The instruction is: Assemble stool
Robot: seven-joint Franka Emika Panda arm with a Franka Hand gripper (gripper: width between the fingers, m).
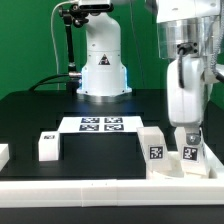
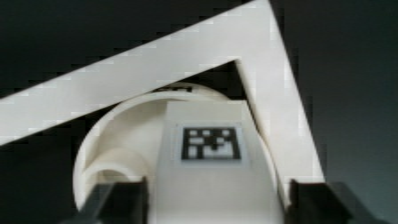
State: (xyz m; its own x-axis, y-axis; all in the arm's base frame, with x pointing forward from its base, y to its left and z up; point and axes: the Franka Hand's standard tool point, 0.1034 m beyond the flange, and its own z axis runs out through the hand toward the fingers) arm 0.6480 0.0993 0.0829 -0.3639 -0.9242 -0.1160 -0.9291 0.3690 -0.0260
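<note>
Gripper (image 1: 187, 136) pinches an upright tagged leg (image 2: 210, 143) between its fingers, near the border rail (image 1: 100, 182).

A white part (image 1: 3, 153) at the exterior view's left edge is cut off, its kind unclear. The arm (image 1: 186, 95) runs off the top. In the wrist view, the picture's edge cuts off the jaws and the blurred leg (image 2: 210, 143) between them.

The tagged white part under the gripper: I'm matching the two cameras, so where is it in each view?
Exterior view: the tagged stool part sits low at the exterior view's right, under the gripper.
Wrist view: rounded, tag showing, between the fingers.
Shared landmark: the corner of the white border rails.
</note>
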